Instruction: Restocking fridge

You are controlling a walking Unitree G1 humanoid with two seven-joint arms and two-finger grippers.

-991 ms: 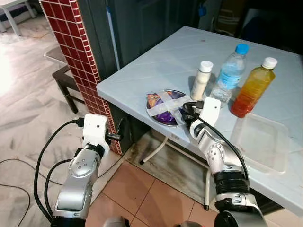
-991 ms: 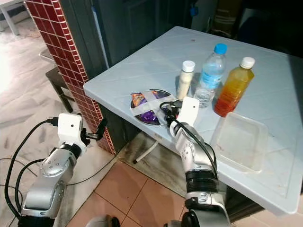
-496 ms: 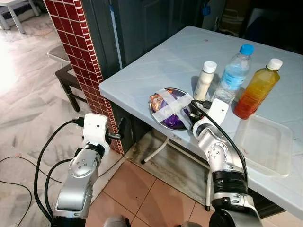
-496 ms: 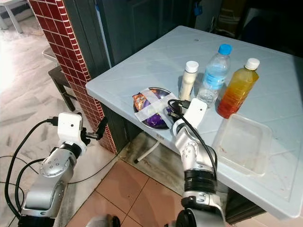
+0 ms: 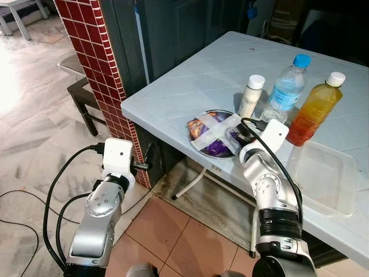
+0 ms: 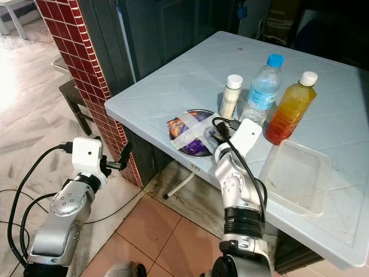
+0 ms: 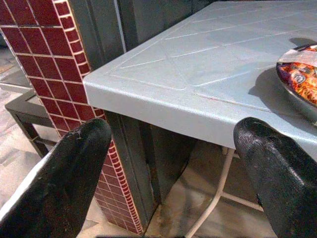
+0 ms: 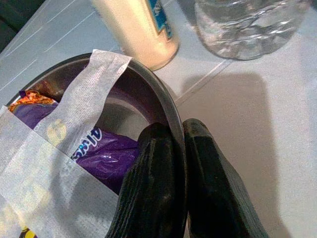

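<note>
A metal bowl (image 5: 214, 134) holding purple and orange snack packets under crossed white tape sits near the front edge of the pale blue table (image 5: 190, 81). My right gripper (image 8: 176, 171) is shut on the bowl's rim (image 8: 168, 106), one finger inside and one outside. Behind the bowl stand a small cream bottle (image 5: 249, 97), a clear water bottle (image 5: 285, 88) with a blue cap and an orange juice bottle (image 5: 314, 108). My left gripper (image 7: 173, 173) is open, low beside the table's corner (image 7: 94, 84), holding nothing.
A clear plastic tray (image 5: 323, 176) lies on the table to the right of the bowl. A red-tiled pillar (image 5: 95, 75) and a dark stool (image 5: 81, 95) stand left of the table. Black cables (image 5: 34, 202) trail over the tiled floor.
The bowl has slid to the right along the table with my right gripper on its rim. The camera shifted slightly. My left arm has stayed in place.
</note>
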